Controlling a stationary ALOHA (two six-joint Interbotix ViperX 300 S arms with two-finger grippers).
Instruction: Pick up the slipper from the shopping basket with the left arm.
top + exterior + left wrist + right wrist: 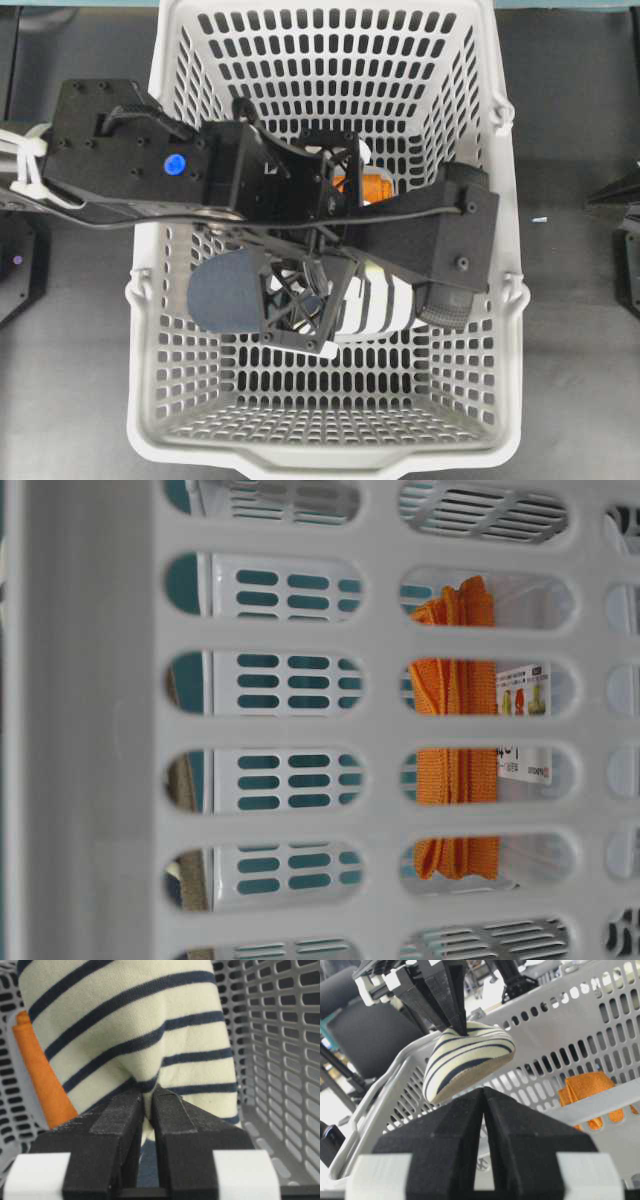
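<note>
beside slipper (130, 1030): orange cloth (42, 1085), perhaps touching

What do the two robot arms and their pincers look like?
The left arm is built of flat black bolted plates, with a round blue dot, white cable ties and a black cable. Its left pincer has matte black padded fingers with white tape patches. The right pincer looks the same: black pads, white patches.

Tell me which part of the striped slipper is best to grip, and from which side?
Grip the soft striped upper of the slipper from above. The fabric folds between the left gripper fingers, as the pinch shows, and the shopping basket walls block the sides.
</note>
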